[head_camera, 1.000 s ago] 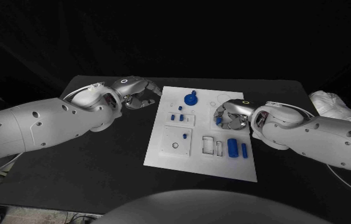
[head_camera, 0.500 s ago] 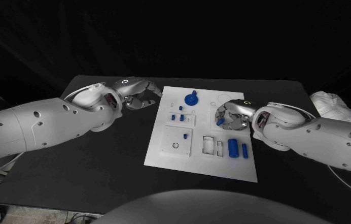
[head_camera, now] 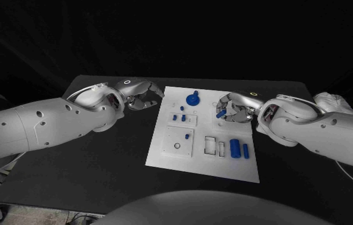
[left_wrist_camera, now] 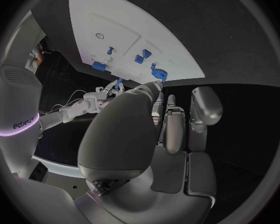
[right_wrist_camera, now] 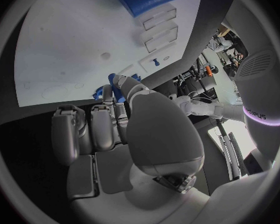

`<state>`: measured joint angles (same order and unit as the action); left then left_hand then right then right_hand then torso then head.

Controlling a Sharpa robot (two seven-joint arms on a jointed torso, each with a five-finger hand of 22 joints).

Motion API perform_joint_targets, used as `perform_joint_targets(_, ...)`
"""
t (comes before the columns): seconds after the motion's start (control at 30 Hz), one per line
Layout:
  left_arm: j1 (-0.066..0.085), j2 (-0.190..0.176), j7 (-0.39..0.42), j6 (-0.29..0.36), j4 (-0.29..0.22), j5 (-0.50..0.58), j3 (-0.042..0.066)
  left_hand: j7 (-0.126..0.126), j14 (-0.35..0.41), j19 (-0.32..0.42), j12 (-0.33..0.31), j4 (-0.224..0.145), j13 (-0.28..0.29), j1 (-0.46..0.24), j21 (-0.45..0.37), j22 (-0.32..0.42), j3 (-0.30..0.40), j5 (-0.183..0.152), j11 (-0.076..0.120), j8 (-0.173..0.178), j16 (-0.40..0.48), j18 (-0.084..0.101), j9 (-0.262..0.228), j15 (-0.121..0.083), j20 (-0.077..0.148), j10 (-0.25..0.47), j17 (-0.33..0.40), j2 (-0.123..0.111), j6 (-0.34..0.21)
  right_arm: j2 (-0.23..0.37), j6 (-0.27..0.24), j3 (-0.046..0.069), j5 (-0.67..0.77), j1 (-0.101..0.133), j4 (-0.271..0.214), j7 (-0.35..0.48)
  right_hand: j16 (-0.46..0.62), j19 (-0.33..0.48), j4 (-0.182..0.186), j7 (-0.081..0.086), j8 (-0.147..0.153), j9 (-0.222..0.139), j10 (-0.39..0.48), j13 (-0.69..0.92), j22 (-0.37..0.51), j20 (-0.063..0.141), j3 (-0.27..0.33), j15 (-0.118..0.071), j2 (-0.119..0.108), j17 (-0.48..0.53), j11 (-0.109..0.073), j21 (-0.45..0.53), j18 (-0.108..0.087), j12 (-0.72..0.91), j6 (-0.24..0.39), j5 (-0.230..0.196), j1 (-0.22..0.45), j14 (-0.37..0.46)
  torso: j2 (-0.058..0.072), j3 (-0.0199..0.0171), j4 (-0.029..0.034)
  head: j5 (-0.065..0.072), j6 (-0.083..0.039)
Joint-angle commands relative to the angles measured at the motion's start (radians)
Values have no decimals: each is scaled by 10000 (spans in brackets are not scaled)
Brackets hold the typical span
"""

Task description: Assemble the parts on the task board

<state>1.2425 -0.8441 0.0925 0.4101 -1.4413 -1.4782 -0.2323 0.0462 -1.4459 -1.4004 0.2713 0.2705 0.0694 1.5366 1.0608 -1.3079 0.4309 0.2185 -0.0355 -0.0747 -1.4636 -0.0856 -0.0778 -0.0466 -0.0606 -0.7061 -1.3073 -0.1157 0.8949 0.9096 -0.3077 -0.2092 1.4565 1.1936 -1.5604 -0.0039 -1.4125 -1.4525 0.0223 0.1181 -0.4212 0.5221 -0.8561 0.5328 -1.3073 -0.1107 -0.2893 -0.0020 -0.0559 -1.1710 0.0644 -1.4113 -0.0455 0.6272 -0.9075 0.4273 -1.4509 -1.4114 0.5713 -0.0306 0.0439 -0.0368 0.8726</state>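
Observation:
The white task board [head_camera: 206, 166] lies mid-table. My right hand [head_camera: 235, 110] hovers over its far right part and pinches a small blue part [head_camera: 220, 114] at its fingertips; the right wrist view shows the same part [right_wrist_camera: 110, 91] just above the board [right_wrist_camera: 71, 50]. On the board are a blue round knob [head_camera: 192, 100], small blue pegs [head_camera: 179, 117], another peg [head_camera: 186, 136], a blue cylinder [head_camera: 234, 148] and a thin blue bar [head_camera: 245, 151]. My left hand [head_camera: 140, 97] sits beside the board's far left edge, fingers curled in on nothing.
Two empty rectangular slots [head_camera: 214, 146] lie left of the cylinder, and a small ring [head_camera: 176, 146] marks the near left block. A white crumpled cloth [head_camera: 329, 104] lies at the table's right edge. Bare black table [head_camera: 96, 158] surrounds the board.
My right hand has moved a little toward the board's far side, carrying the small blue part with it. The left hand has stayed where it was.

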Motion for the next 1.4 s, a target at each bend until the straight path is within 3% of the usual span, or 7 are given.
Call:
perform_joint_targets(0.03, 2, 44, -44, -153, 4, 34, 6, 7, 29, -3, 64, 17, 13, 15, -48, -1405, 69, 41, -22, 34, 62, -67, 11, 51, -52, -70, -180, 48, -10, 80, 54, 0, -219, 177, -297, -28, -31, -11, 10, 76, -44, 952, -47, -3, -2041, 52, -21, -20, 49, -4, -6, -11, 3, 19, -62, -25, 84, -67, 3, 14, -20, -32, 0)
perform_joint_targets(0.2, 2, 85, -47, -179, 32, 35, 6, 4, 43, 5, 72, 17, 14, 12, -69, -1400, 77, 42, -28, 35, 74, -70, 12, 55, -56, -88, -155, 47, -12, 79, 437, 1, -326, 367, -676, -161, -32, -12, 10, 74, -43, 954, -53, -7, -2041, 52, -27, -20, 47, -5, -7, -11, 3, 16, -54, -39, 87, -69, -6, 10, -20, -67, 0)
perform_joint_targets(0.43, -19, 160, -28, -202, 117, 36, 6, 1, 70, 19, 83, 17, 17, 9, -106, -1391, 87, 43, -33, 35, 97, -77, 12, 60, -60, -111, -106, 49, -13, -505, 1582, 4, -152, 441, -865, -592, 38, 83, -42, 102, 69, 926, -53, -73, -1990, 45, -120, -3, 2, 150, 21, 124, -34, -60, 129, -25, 71, -12, -33, 4, -21, -241, 0)
perform_joint_targets(0.77, -84, 332, 8, -191, 226, 38, 7, 2, 74, 25, 90, 15, 18, 8, -120, -1388, 94, 44, -39, 36, 100, -79, 12, 64, -63, -127, -101, 48, -14, -1843, 2749, 18, 502, 454, -789, -1184, 190, 250, -79, 135, 205, 868, -36, -154, -1901, 21, -206, 27, -70, 466, 62, 361, -97, -167, 238, 26, 108, 125, -99, -25, 106, -356, 0)
perform_joint_targets(0.97, -94, 414, 9, -192, 264, 34, 7, 12, 79, 25, 100, 14, 20, 5, -115, -1389, 105, 46, -45, 33, 105, -77, 11, 70, -68, -150, -94, 47, -9, -2543, 3033, 22, 995, 415, -774, -1352, 214, 272, -97, 148, 276, 832, -40, -184, -1887, 12, -244, 37, -103, 504, 75, 400, -106, -206, 283, 37, 128, 139, -125, -21, 182, -389, 0)
perform_joint_targets(1.23, -96, 465, 1, -202, 271, 47, 7, 19, 76, 25, 105, 14, 21, 2, -112, -1390, 110, 46, -52, 31, 101, -77, 10, 73, -70, -163, -102, 45, -6, -3172, 3209, 22, 1882, 160, -676, -1423, 219, 262, -133, 155, 350, 792, -77, -218, -1889, 2, -313, 40, -132, 503, 80, 396, -104, -242, 294, 130, 140, 129, -118, -7, 137, -610, 0)
perform_joint_targets(1.4, -96, 442, -31, -247, 260, 50, 8, 54, 84, 28, 112, 14, 20, -6, -113, -1390, 127, 48, -51, 15, 108, -77, 3, 79, -78, -183, -89, 46, 24, -3541, 3308, 20, 2622, 23, -564, -1508, 224, 257, -188, 161, 417, 756, -119, -253, -1888, 0, -399, 41, -178, 511, 78, 404, -106, -280, 267, 336, 162, 120, -100, -15, 111, -662, 0)
